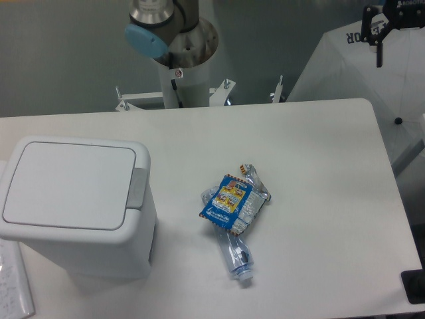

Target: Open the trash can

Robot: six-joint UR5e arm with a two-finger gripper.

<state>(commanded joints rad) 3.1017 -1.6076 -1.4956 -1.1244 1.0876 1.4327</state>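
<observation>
The trash can [73,212] is a large boxy white bin at the table's front left. Its flat white lid [66,183] lies shut, and the grey push-button tab [137,187] sits on the rim at the lid's right edge. My gripper [373,41] hangs at the top right corner of the view, high above the table's far right corner and far from the bin. It is partly cut off by the frame edge. Its two dark fingers point down with a gap between them and hold nothing.
A blue and yellow snack bag [227,202] lies on a crushed clear plastic bottle [238,256] near the table's middle. The arm's base column [176,60] stands behind the far edge. A white sheet [16,286] lies at the front left.
</observation>
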